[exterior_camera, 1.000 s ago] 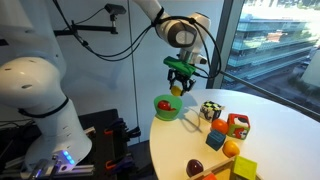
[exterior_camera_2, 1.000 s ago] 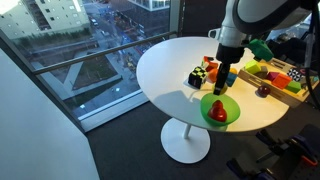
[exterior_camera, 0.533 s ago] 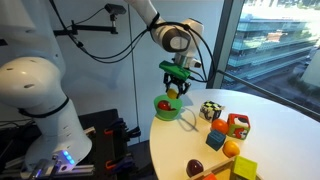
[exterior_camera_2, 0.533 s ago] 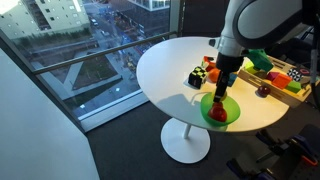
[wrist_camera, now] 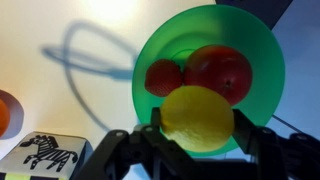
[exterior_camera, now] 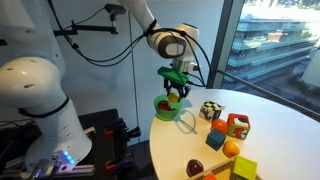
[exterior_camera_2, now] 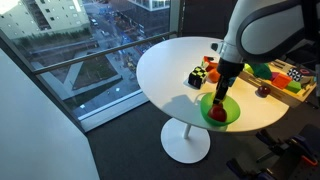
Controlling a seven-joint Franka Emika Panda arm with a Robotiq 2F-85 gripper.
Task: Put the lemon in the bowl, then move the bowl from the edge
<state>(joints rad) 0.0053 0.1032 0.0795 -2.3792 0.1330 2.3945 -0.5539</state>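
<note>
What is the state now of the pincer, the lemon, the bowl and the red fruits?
pincer: shut on the lemon, above the bowl.
lemon: held by the pincer, not yet in the bowl.
bowl: upright, at the edge of the table, holding two red fruits.
red fruits: lying inside the bowl, side by side.

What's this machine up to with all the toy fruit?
A robot arm's hand grips a yellow lemon over a green bowl that sits at the edge of a round white table. Two red fruits lie in the bowl. The lemon has not been let go yet, and the bowl has not been moved from the edge.
</note>
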